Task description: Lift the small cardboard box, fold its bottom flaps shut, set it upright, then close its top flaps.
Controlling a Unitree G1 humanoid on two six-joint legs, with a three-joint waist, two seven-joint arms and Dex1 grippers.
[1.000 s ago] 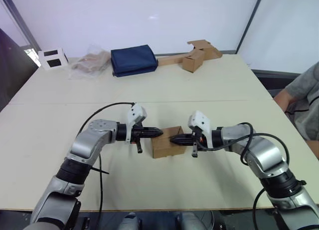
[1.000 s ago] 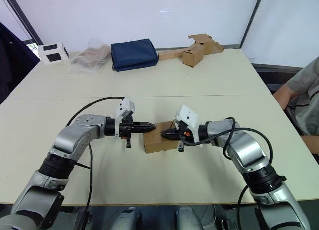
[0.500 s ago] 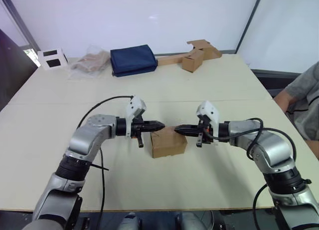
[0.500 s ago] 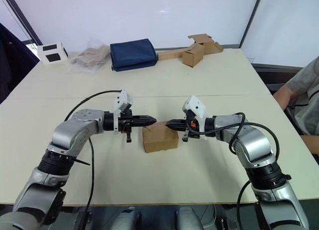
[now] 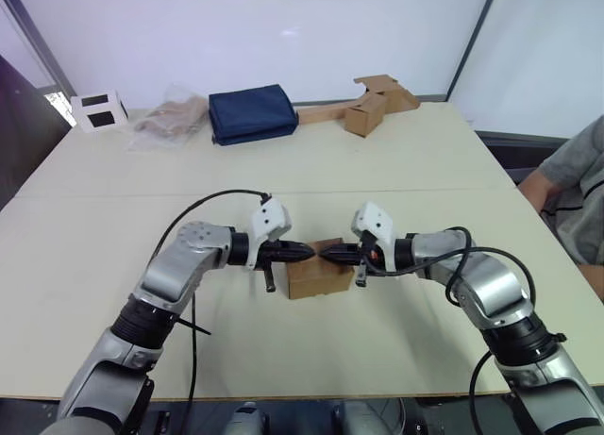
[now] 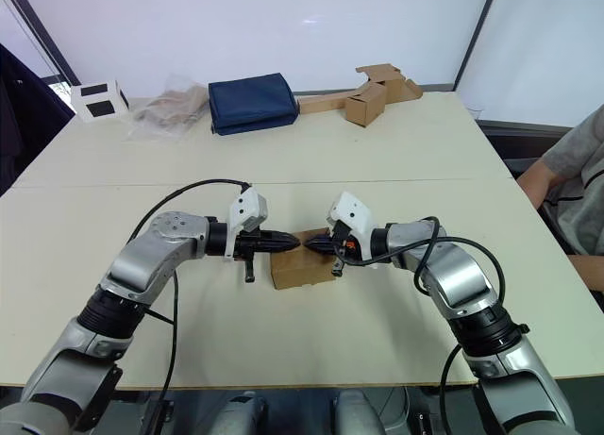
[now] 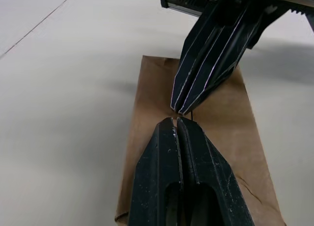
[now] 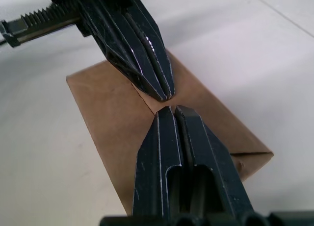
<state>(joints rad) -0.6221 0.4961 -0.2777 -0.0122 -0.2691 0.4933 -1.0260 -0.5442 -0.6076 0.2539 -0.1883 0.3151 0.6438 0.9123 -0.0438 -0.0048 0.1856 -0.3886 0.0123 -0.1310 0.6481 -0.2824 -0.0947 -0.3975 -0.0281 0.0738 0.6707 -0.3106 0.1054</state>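
Observation:
The small cardboard box (image 5: pixel 319 276) rests upright on the table (image 5: pixel 396 161), plain brown, its upper face flat. Its top flaps (image 7: pixel 147 113) lie shut under the gripper tips. Its bottom flaps are hidden underneath. My left gripper (image 5: pixel 308 253) comes in from the left, shut, its tip just over the box's top. From the right, my right gripper (image 5: pixel 323 254) is also shut and points at it. The two tips almost touch above the middle of the top face (image 8: pixel 108 103). Neither gripper holds anything.
Along the table's far edge are a white box with black squares (image 5: pixel 101 110), a clear bag of brown material (image 5: pixel 170 119), a navy blue pouch (image 5: pixel 252 113) and another brown box with long cardboard strips (image 5: pixel 373 105). A person's arm (image 5: pixel 571 185) is at the right edge.
Both grippers moved toward each other until their shut tips nearly meet over the box top. The box has stayed in place.

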